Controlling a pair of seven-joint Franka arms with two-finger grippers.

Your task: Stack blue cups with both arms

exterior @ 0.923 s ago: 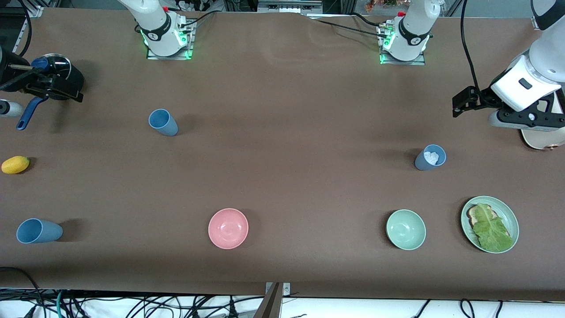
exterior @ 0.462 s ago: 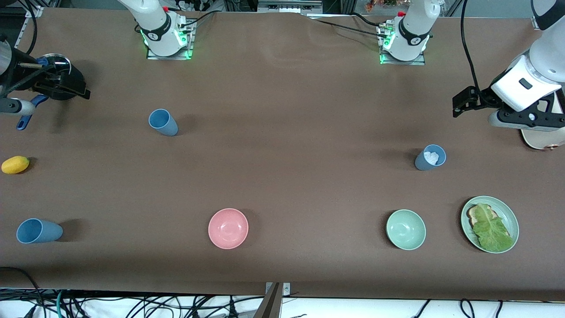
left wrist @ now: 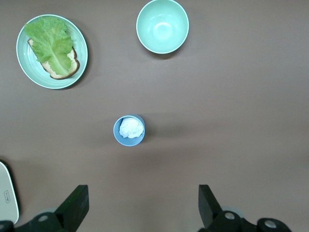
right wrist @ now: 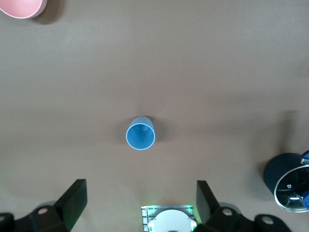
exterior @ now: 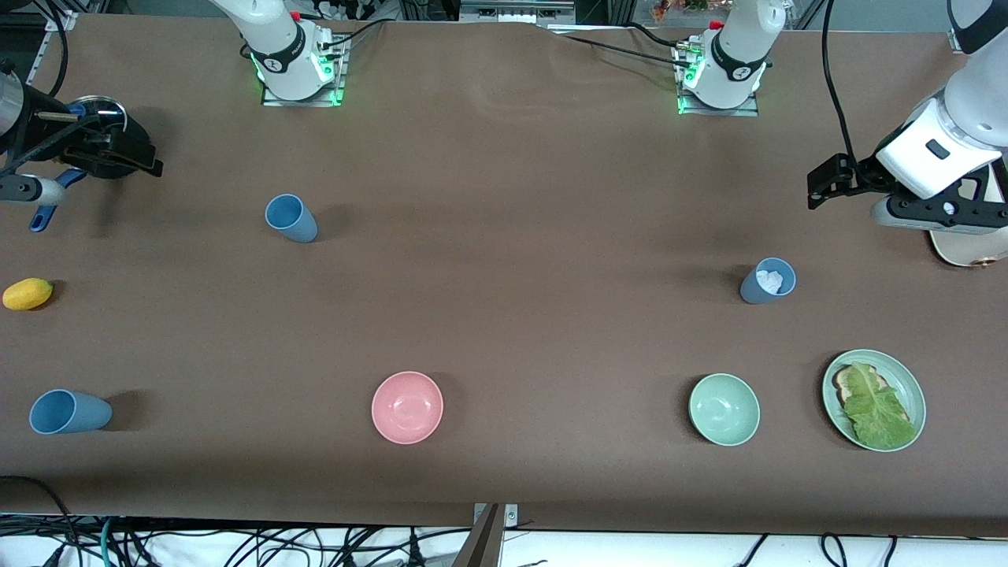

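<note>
Three blue cups stand apart on the brown table. One cup (exterior: 291,218) (right wrist: 141,134) is in front of the right arm's base. A second cup (exterior: 768,281) (left wrist: 129,130) toward the left arm's end holds something white. The third cup (exterior: 69,412) is near the front edge at the right arm's end. My right gripper (exterior: 126,153) (right wrist: 140,203) hangs open and empty, high over the right arm's end of the table. My left gripper (exterior: 835,179) (left wrist: 142,208) hangs open and empty, high over the left arm's end.
A pink bowl (exterior: 407,407), a pale green bowl (exterior: 724,409) and a green plate (exterior: 913,394) with bread and lettuce line the front. A yellow fruit (exterior: 27,293) and a dark pot (exterior: 94,118) with a blue handle are at the right arm's end. A pale board (exterior: 969,248) lies under the left gripper.
My right gripper has shifted slightly over the dark pot, covering more of its blue handle. The left arm and the cups have not moved.
</note>
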